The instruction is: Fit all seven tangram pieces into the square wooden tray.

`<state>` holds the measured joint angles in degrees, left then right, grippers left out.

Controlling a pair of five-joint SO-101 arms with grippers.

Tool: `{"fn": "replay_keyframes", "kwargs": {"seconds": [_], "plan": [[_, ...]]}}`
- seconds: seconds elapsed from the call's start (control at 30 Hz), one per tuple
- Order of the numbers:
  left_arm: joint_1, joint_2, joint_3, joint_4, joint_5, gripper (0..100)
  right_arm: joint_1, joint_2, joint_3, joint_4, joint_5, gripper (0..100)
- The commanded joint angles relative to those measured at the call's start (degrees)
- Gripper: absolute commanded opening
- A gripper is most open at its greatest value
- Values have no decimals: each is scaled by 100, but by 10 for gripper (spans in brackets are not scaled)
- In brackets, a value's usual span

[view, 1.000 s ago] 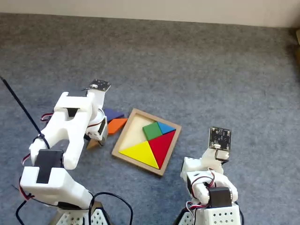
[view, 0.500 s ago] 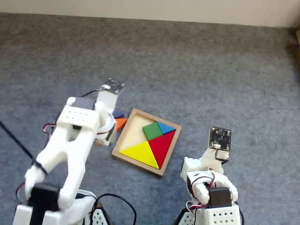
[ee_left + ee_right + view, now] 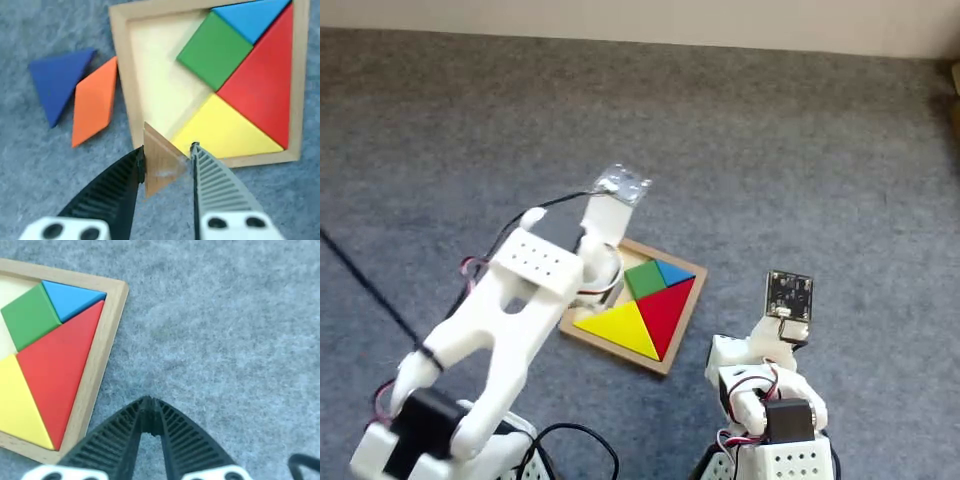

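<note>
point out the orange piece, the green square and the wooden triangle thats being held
orange piece [image 3: 94, 102]: left wrist view, middle of its top face
green square [image 3: 215, 50]: left wrist view, centre of its top face
wooden triangle [image 3: 161, 160]: left wrist view, middle of its visible face

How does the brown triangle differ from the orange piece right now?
The brown triangle is three-sided and wood-coloured; the orange piece is a four-sided slanted shape, bright orange. The brown triangle is clamped in the left gripper by a corner of the tray; the orange piece lies flat on the carpet beside the tray, untouched. Neither is fitted into the tray yet.
</note>
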<state>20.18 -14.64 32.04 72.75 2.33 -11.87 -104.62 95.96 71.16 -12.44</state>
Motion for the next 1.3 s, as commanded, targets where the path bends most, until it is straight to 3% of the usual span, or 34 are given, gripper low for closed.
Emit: {"fn": "replay_keyframes", "kwargs": {"seconds": [0.0, 0.23, 0.47, 0.77, 1.0, 1.27], "plan": [[233, 813, -884, -88, 167, 88, -40, -110, 875, 48, -53, 6], [435, 1763, -1508, -88, 273, 100, -40, -110, 875, 48, -53, 6], [382, 2018, -1684, -79, 721, 239, -48, -110, 875, 48, -53, 6], [356, 1859, -1692, -44, 721, 238, -57, -110, 875, 48, -53, 6], [-268, 778, -1262, 105, 686, 238, -57, -119, 875, 48, -53, 6], [-646, 1051, -356, -870, 149, 238, -57, -119, 875, 48, -53, 6]]}}
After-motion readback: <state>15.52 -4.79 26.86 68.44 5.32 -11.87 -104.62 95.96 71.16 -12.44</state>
